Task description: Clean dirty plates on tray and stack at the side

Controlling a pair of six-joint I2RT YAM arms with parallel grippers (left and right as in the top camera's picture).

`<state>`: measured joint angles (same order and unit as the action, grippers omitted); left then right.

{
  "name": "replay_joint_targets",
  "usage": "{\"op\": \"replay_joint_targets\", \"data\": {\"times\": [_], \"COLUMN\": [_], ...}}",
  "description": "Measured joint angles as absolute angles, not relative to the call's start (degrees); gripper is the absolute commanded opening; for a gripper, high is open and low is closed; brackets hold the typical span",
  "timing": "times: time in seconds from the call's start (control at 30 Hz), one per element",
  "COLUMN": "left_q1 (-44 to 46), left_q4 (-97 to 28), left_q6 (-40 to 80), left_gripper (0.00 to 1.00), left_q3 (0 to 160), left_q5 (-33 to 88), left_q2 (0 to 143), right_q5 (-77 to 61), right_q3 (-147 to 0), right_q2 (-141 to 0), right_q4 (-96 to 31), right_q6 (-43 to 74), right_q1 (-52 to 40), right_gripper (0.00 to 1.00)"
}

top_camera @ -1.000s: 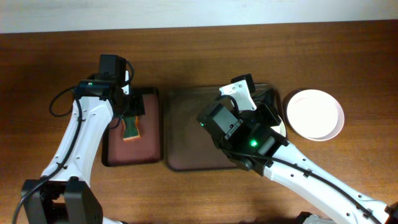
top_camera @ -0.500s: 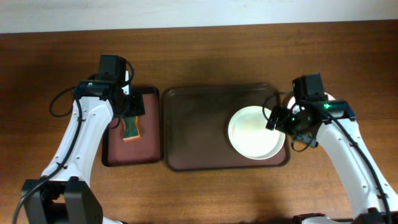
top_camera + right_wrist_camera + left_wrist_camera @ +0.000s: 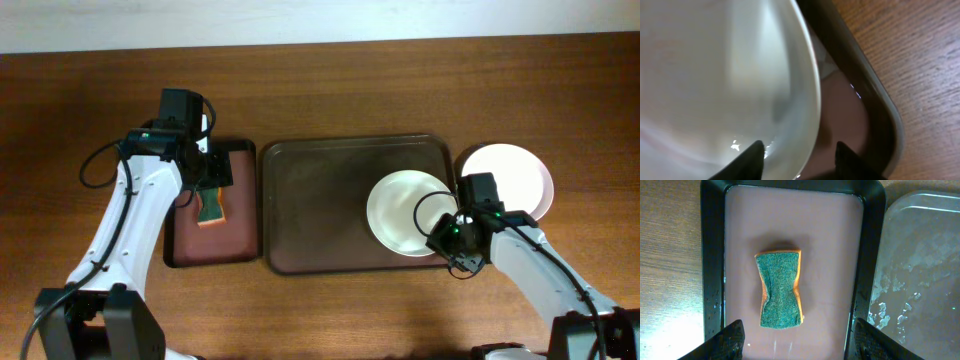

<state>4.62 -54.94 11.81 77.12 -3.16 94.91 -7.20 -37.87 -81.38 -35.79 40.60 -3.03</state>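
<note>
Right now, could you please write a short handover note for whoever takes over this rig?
Left gripper: jaws open, hovering over the sponge in the small tray, not gripping it.
Right gripper: jaws open, straddling the rim of the tray plate.
The large tray holds only that plate, at its right end; no red smears visible on it.
The side plate lies on the table right of the large tray; whether others lie beneath it cannot be told.
Left to do: probably stack the tray plate on the side plate.

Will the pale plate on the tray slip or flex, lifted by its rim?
The pale round shallow plate looks rigid, so probably no flex. Wet glints at its rim suggest slippery. Held by one edge, it may tilt.
</note>
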Motion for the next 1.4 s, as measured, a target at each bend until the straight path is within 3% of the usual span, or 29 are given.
{"op": "replay_joint_targets", "data": {"times": [0.07,0.13,0.27,0.37,0.57,0.8,0.93,1.27,1.4], "left_q1": [4.62,4.62,4.62,4.62,4.62,4.62,4.62,4.62,4.62], "left_q4": [-55.00,-55.00,-55.00,-55.05,-55.02,-55.37,-55.40,-55.42,-55.42], "left_q6": [11.84,11.84,11.84,11.84,11.84,11.84,11.84,11.84,11.84], "left_gripper": [0.68,0.68,0.68,0.68,0.68,0.68,0.68,0.68,0.68], "left_q3": [77.12,77.12,77.12,77.12,77.12,77.08,77.08,77.08,77.08], "left_q5": [-3.16,-3.16,-3.16,-3.16,-3.16,-3.14,-3.14,-3.14,-3.14], "left_q2": [94.91,94.91,94.91,94.91,94.91,94.91,94.91,94.91,94.91], "right_q5": [-7.20,-7.20,-7.20,-7.20,-8.51,-6.87,5.10,55.02,67.96], "right_q3": [-37.47,-37.47,-37.47,-37.52,-38.89,-59.16,-64.82,-65.47,-65.47], "right_q2": [-81.38,-81.38,-81.38,-83.55,-84.03,-83.99,-83.35,-82.54,-82.52], "right_q4": [-34.35,-34.13,-33.76,-32.64,-30.79,-42.74,-49.32,-50.74,-50.61], "right_q6": [40.75,40.93,41.50,41.65,41.08,28.14,22.83,20.80,20.75], "right_q1": [-3.03,-3.03,-3.03,-3.03,-3.03,-3.03,-4.67,-32.40,-39.83], "right_gripper": [0.34,0.21,0.19,0.04,0.04,0.04,0.04,0.04,0.04]}}
